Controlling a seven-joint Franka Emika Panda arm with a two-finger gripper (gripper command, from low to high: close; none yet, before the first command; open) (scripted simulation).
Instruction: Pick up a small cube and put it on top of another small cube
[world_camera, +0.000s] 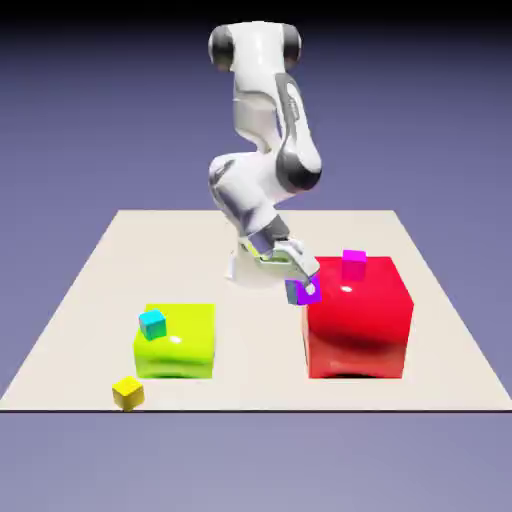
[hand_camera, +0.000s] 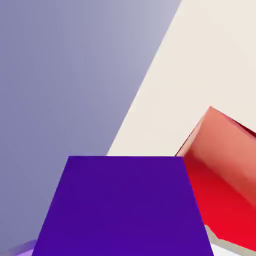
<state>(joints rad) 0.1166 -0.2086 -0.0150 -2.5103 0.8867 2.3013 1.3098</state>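
Gripper (world_camera: 304, 288) clamped on the violet cube (hand_camera: 125, 207), a robot arm works right of center; the pickup looks done, stacking on the magenta cube (world_camera: 354, 264), at middle right, remains.

On the exterior view I find the large red block (world_camera: 355, 320) glossy and smooth, plastic-like, with a sharp highlight. The yellow-green block (world_camera: 176, 340) presents the same smooth, shiny finish. I record the arm (world_camera: 260, 100) as smooth white plastic in appearance, with dark joint covers (world_camera: 298, 170) of a low sheen. The tabletop (world_camera: 250, 350) reads matt and even, without visible grain. In my hand view, the violet cube (hand_camera: 125, 205) shows a smooth, flat, matt face.
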